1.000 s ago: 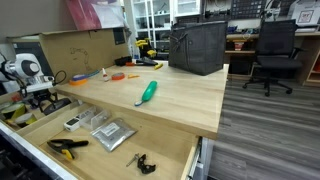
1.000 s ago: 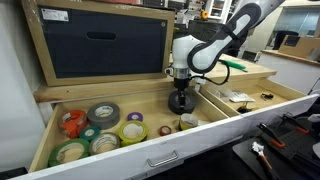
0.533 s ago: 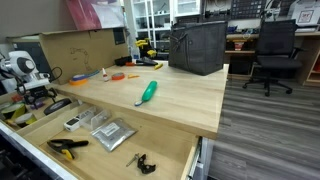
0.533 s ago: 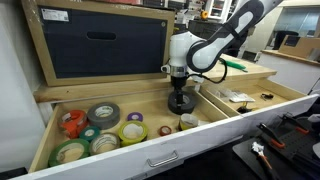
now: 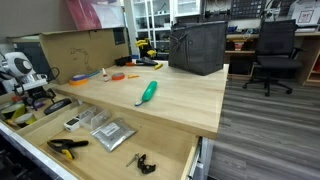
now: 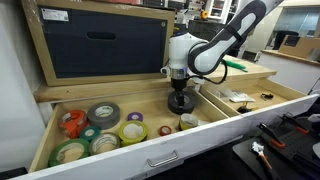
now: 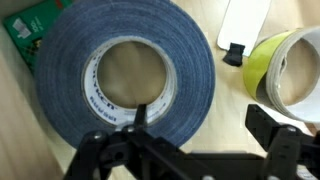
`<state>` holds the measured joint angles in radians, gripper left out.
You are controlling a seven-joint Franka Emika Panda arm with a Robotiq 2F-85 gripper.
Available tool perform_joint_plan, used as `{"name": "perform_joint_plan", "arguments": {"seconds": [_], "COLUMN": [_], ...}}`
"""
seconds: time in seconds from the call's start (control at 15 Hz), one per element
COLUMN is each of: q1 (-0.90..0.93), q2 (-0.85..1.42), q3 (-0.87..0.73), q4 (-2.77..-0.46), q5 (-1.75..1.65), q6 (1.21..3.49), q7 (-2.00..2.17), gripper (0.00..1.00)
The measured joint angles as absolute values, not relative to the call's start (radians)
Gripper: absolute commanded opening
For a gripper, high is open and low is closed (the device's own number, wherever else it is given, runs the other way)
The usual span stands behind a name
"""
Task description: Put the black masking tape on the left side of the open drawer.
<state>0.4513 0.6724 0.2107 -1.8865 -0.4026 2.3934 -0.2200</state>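
Note:
The black masking tape (image 7: 125, 75) lies flat on the floor of the open drawer (image 6: 150, 152), in the compartment that holds other rolls. My gripper (image 7: 205, 120) hangs just above it and is open. One fingertip (image 7: 140, 115) points into the roll's hole, and the other fingertip (image 7: 270, 125) stands outside the rim, so neither presses on the tape. In an exterior view the gripper (image 6: 180, 92) points straight down over the tape (image 6: 181, 104), next to the drawer's divider. In the opposite exterior view the arm (image 5: 28, 78) stands at the far end of the drawer (image 5: 185, 160), where the tape shows below the gripper.
Several tape rolls (image 6: 102, 114) fill the same compartment, and a yellow-green roll (image 7: 290, 70) and a green card (image 7: 35, 30) lie close to the tape. A divider (image 6: 215, 106) bounds the compartment. Pliers (image 5: 65, 146) lie in the drawer and a green-handled tool (image 5: 148, 92) lies on the tabletop.
The jaws have opened off the tape, which stays flat in the drawer. The arm has lifted slightly.

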Motion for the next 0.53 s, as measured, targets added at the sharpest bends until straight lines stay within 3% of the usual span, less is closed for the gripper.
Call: {"name": "perform_joint_plan", "arguments": {"seconds": [0.13,0.27,0.53], "q1": [0.454,0.454,0.455], "q2": [0.672,0.672,0.672], "q3": [0.196,0.187,0.183], "q4": [-1.897,-1.906,-1.919], "q5": [-0.416,-0.421,-0.423], "q6": [2.384,2.377,2.365], "q7": [-0.186,-0.161,-0.123], "gripper": [1.0,0.74,0.43]}}
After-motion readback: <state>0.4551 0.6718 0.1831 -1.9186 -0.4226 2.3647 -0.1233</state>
